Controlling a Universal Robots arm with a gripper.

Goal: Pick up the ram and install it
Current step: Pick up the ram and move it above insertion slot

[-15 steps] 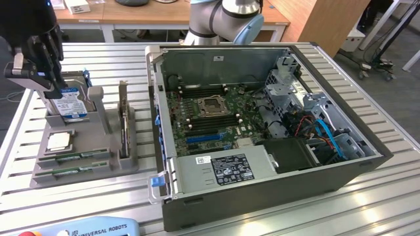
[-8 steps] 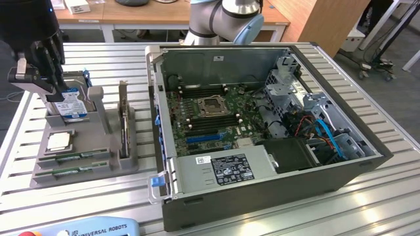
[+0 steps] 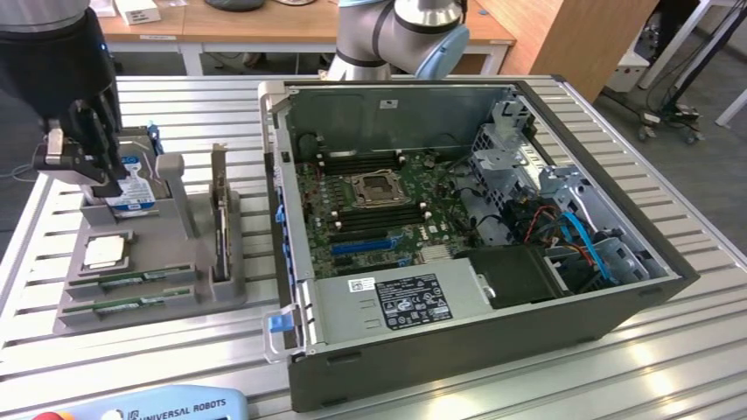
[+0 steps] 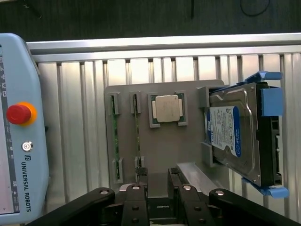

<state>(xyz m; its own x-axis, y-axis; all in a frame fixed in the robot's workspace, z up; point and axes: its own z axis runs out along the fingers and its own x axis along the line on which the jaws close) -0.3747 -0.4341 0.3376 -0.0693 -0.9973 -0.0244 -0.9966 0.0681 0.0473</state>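
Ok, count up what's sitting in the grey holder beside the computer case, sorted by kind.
RAM sticks: 2
Processor chip: 1
Hard drive: 1
Expansion card: 1
Total: 5

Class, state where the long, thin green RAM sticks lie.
The RAM sticks sit on the exterior view's left, in the grey holder beside the silver square processor.

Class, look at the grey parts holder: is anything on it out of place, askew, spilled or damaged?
Nothing stands out. Both ram sticks lie straight in their slots on the grey holder, the processor sits square in its recess, and the hard drive stands in its cradle. No spill or damage shows.
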